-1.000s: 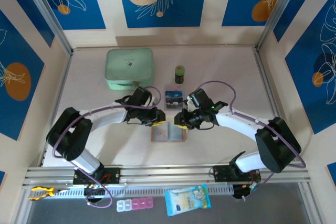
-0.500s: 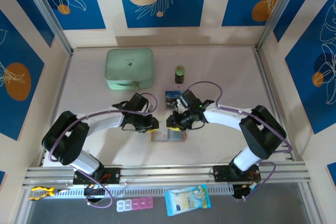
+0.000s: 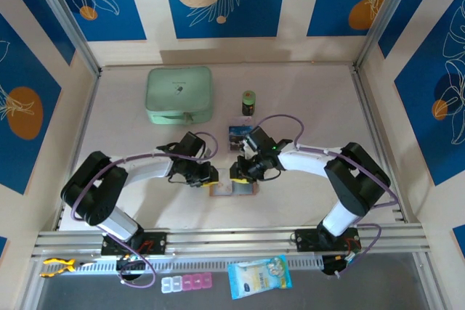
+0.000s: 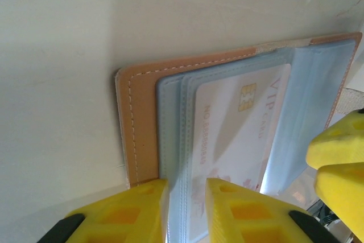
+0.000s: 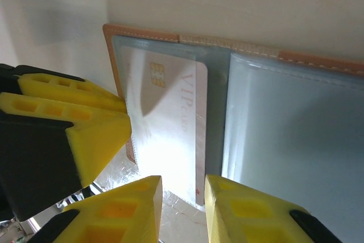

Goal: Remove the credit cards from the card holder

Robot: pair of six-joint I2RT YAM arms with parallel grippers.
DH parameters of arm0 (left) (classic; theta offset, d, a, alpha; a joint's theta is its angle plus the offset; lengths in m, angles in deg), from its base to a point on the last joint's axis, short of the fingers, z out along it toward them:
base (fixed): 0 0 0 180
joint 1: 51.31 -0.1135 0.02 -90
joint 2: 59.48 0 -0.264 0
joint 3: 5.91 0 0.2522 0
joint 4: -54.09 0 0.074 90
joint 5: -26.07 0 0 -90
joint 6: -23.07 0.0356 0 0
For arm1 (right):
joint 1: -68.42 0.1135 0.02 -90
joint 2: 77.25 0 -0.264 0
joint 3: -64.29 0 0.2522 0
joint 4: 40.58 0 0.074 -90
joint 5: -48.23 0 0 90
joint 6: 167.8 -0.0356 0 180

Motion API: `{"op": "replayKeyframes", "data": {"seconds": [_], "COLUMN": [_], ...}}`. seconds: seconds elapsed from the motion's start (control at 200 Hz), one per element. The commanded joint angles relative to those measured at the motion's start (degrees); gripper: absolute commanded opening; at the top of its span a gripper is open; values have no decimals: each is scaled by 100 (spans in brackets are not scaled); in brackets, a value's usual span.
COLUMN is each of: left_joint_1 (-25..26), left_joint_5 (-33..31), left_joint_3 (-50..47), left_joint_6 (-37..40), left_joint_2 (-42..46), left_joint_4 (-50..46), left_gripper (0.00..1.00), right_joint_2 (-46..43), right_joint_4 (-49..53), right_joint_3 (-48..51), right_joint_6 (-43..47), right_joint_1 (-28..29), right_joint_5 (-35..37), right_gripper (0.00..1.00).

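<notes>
Top view, left to right: a mint-green rectangular zip case [image 3: 179,95] lies toward the far left corner of the pale table [image 3: 305,208]. The left gripper [image 3: 211,177] and the right gripper [image 3: 235,173] face each other over a small salmon-pink leather-like card holder [image 3: 234,189]. The holder lies opened flat near the table's near edge, about midway between its left and right edges. Beyond the holder, toward the far edge, stand a small clear plastic box [image 3: 240,134] with dark blue contents and a small green-topped dark bottle [image 3: 248,102]. Left wrist view: the card holder [image 4: 139,129] shows a stitched salmon border around grey-blue clear sleeves [image 4: 318,95]. A whitish credit card [image 4: 239,129] with a gold chip sits inside one sleeve. The left gripper [image 4: 186,189] has its yellow jaws a narrow gap apart, astride the sleeve edges beside the border. Right wrist view: the right gripper [image 5: 183,194], its jaws likewise narrowly apart, is poised over the near end of the same credit card [image 5: 170,123], which lies in the card holder [image 5: 296,140].
</notes>
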Motion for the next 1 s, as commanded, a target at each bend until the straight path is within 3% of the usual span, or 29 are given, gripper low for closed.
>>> {"op": "replayKeyframes", "data": {"seconds": [0.0, 0.285, 0.995], "left_joint_1": [-49, -51, -52], "left_joint_5": [20, -14, -26], "left_joint_3": [-141, -177, -168], "left_joint_6": [6, 16, 43], "left_joint_2": [-24, -85, -120], "left_joint_4": [-26, -2, -28], "left_gripper": [23, 20, 18], "right_joint_2": [137, 353, 694], "right_joint_4": [-53, -66, 557], "right_joint_3": [-183, -347, -645], "right_joint_6": [-43, 17, 330], "right_joint_1": [76, 129, 332], "right_joint_5": [-100, -137, 435], "right_gripper": [26, 21, 26]}}
